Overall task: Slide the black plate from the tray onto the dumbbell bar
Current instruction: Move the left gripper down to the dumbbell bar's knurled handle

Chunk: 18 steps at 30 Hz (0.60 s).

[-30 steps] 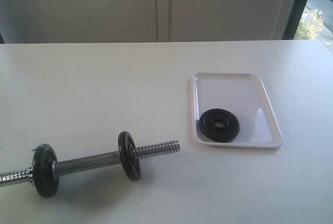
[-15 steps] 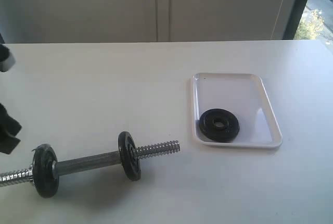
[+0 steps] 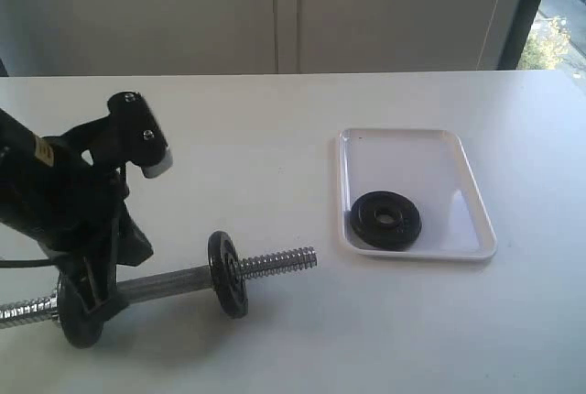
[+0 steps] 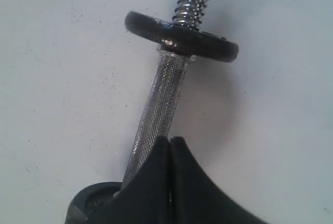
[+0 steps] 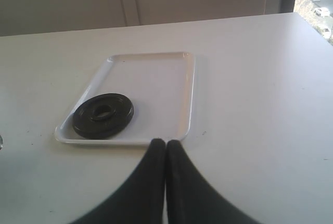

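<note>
The black plate (image 3: pixel 385 219) lies flat in the near left corner of the white tray (image 3: pixel 417 142); the right wrist view also shows the plate (image 5: pixel 103 114) in the tray (image 5: pixel 151 73). The dumbbell bar (image 3: pixel 165 282) lies on the table at the front left, with a black disc (image 3: pixel 227 274) next to its bare threaded end (image 3: pixel 279 262). My left gripper (image 3: pixel 94 291) hangs just over the bar's knurled middle (image 4: pixel 158 109), near the other disc (image 4: pixel 91 203). Its fingers are shut together (image 4: pixel 170 139) and hold nothing. My right gripper (image 5: pixel 166 141) is shut and empty, short of the tray's rim.
A white table (image 3: pixel 275 137) carries everything. Its far edge meets a pale wall, and a window shows at the far right. The left arm's black body (image 3: pixel 64 202) stands above the bar's left part.
The left arm has come in from the left edge and now stands over the bar near its left disc. Plate, tray and bar have not moved.
</note>
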Motion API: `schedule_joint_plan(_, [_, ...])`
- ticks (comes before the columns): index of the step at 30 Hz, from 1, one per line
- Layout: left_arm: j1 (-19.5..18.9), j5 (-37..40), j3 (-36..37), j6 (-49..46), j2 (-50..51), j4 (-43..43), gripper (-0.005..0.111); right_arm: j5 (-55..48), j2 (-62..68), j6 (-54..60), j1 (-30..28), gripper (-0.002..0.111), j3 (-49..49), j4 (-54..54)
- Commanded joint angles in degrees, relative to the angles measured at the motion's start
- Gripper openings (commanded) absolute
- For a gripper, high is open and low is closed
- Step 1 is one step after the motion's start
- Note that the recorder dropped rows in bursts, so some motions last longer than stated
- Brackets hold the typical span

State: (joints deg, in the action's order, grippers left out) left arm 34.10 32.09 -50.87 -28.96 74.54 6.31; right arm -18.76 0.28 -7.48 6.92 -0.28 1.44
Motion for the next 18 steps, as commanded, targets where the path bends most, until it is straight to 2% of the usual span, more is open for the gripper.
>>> schedule_joint_plan(1, [0.7, 0.4, 0.2, -8.8, 0.3, 0.6, 0.000, 0.8, -0.3, -0.2, 0.0, 0.000, 0.3, 0.2])
schedule_joint_plan(3, [0.7, 0.0, 0.9, -12.1, 0.3, 0.6, 0.006, 0.8, -0.3, -0.2, 0.0, 0.000, 0.3, 0.2])
schedule_joint_plan(5, [0.7, -1.5, 1.8, -12.3, 0.3, 0.5, 0.020, 0.8, -0.3, -0.2, 0.0, 0.000, 0.3, 0.2])
schedule_joint_plan(11, [0.7, -9.0, 5.2, -14.3, 0.3, 0.5, 0.077, 0.8, -0.3, -0.2, 0.0, 0.000, 0.3, 0.2])
schedule_joint_plan(13, [0.7, -11.5, 6.5, -15.1, 0.3, 0.5, 0.084, 0.8, -0.3, -0.2, 0.0, 0.000, 0.3, 0.2])
schedule_joint_plan(18, [0.7, -17.8, 9.5, -15.1, 0.3, 0.5, 0.084, 0.8, -0.3, -0.2, 0.0, 0.000, 0.3, 0.2])
